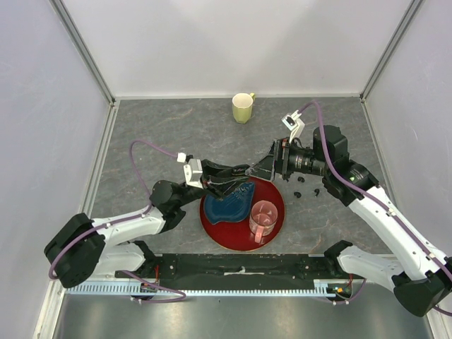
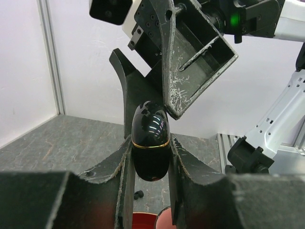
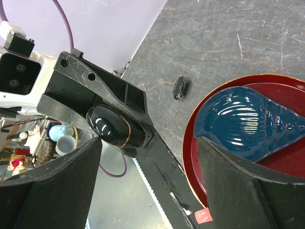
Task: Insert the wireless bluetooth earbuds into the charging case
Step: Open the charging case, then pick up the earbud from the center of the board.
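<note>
My left gripper point(image 1: 236, 176) is shut on a glossy black charging case point(image 2: 151, 140) with a gold seam, closed, and holds it above the red plate. The case also shows in the right wrist view point(image 3: 114, 126). My right gripper point(image 1: 260, 168) is open, and its jaws straddle the case's end point(image 3: 147, 143). One of its fingers point(image 2: 190, 62) reaches down to the case's top. Three tiny black earbuds point(image 1: 299, 193) lie on the table right of the plate, under the right wrist. One earbud point(image 2: 138, 194) shows below the case.
A red plate point(image 1: 272, 233) holds a blue shell-shaped dish point(image 1: 229, 203) and a pink cup point(image 1: 263, 219). A yellow-green mug point(image 1: 243, 107) stands at the back. A small black piece point(image 3: 180, 88) lies on the table beside the plate.
</note>
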{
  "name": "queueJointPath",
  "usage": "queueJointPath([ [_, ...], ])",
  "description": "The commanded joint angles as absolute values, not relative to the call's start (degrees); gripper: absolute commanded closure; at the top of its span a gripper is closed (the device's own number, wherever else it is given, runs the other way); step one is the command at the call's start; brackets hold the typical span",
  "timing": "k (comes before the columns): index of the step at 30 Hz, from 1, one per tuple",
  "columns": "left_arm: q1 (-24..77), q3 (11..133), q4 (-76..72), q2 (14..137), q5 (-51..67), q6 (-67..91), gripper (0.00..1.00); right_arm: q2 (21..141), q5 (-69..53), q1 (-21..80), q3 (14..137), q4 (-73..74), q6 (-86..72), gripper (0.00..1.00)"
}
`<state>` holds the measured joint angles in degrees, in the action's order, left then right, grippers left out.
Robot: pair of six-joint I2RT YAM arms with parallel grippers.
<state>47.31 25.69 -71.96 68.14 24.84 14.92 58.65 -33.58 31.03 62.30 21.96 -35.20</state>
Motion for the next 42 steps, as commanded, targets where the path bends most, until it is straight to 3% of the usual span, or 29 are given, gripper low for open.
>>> queueJointPath([
  [1,47.5,28.5,-75.9,68.8,30.4,16.8,0.98,59.4,-30.4,31.1,65.0,20.6,-35.2,0.13],
  [15,47.5,28.7,-76.6,69.3,32.8,17.2,0.98,60.0,-29.6,31.2,63.9,18.8,-38.1,0.13],
  [31,47.5,24.4,-71.4,65.6,25.6,13.6,0.98,57.5,-27.3,29.6,72.9,14.3,-40.7,0.02],
  [38,47.5,24.1,-66.0,60.3,25.7,11.8,0.98,59.9,-11.8,16.0,76.1,36.7,-33.8,0.02],
  [42,47.5,23.1,-63.2,56.6,25.2,11.1,0.98,63.6,-6.6,8.5,74.4,43.9,-28.6,0.08],
])
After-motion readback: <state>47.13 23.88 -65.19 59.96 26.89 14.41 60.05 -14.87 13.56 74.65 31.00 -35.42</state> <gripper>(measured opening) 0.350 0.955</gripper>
